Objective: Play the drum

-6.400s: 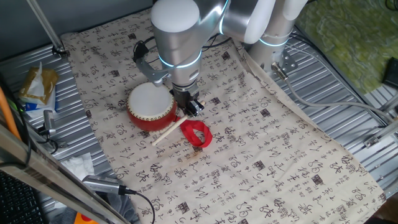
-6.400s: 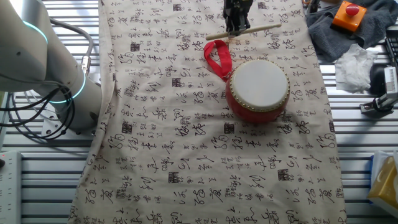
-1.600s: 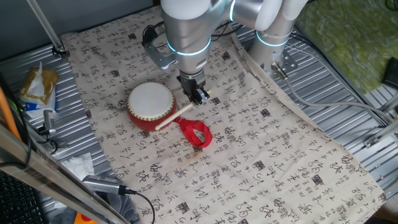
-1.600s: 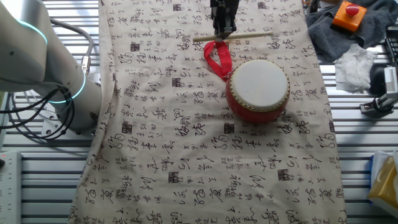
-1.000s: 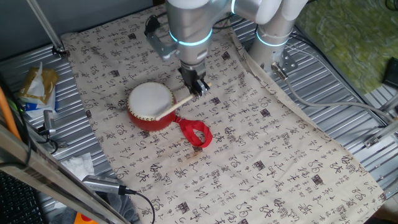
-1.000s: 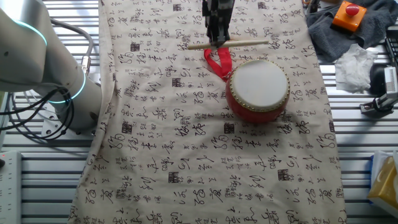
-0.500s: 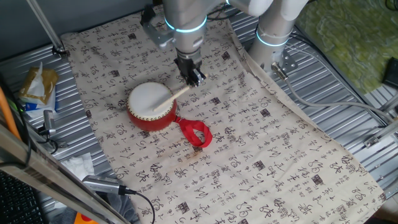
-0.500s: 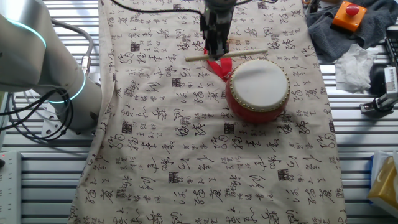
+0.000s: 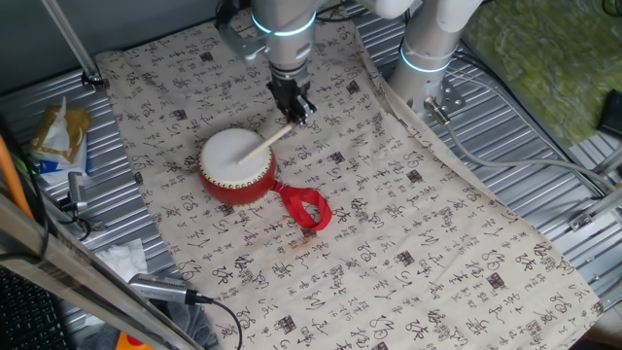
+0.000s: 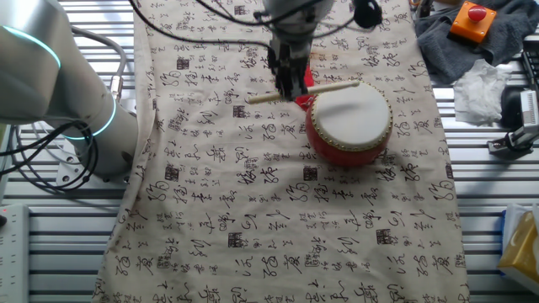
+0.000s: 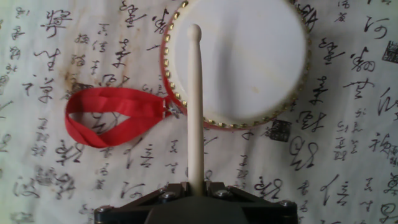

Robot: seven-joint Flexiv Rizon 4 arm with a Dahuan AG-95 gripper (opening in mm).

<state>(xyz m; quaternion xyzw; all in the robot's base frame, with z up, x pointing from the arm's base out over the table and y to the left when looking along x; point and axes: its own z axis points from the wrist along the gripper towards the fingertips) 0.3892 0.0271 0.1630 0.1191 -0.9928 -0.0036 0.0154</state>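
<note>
The drum (image 9: 235, 165) is a squat red barrel with a white skin and a studded rim, standing on the printed cloth. It also shows in the other fixed view (image 10: 349, 120) and in the hand view (image 11: 239, 59). Its red ribbon loop (image 9: 307, 208) lies on the cloth beside it (image 11: 109, 121). My gripper (image 9: 294, 105) hangs above the cloth beside the drum and is shut on a thin pale wooden stick (image 9: 264, 144). The stick (image 11: 195, 106) reaches out over the drum's skin, its tip above the skin near the rim. In the other fixed view the gripper (image 10: 289, 82) holds the stick (image 10: 324, 88) nearly level.
The cloth (image 9: 408, 224) covers a ribbed metal table (image 9: 544, 194). A pack of tissues and crumpled tissue (image 9: 121, 258) lie at the left edge. A grey cloth with an orange button box (image 10: 472, 21) sits past the cloth's edge. The arm's base (image 10: 50, 93) stands at one side.
My gripper has carried the stick across toward the drum; the stick's tip now reaches over the skin. The drum and ribbon have not moved.
</note>
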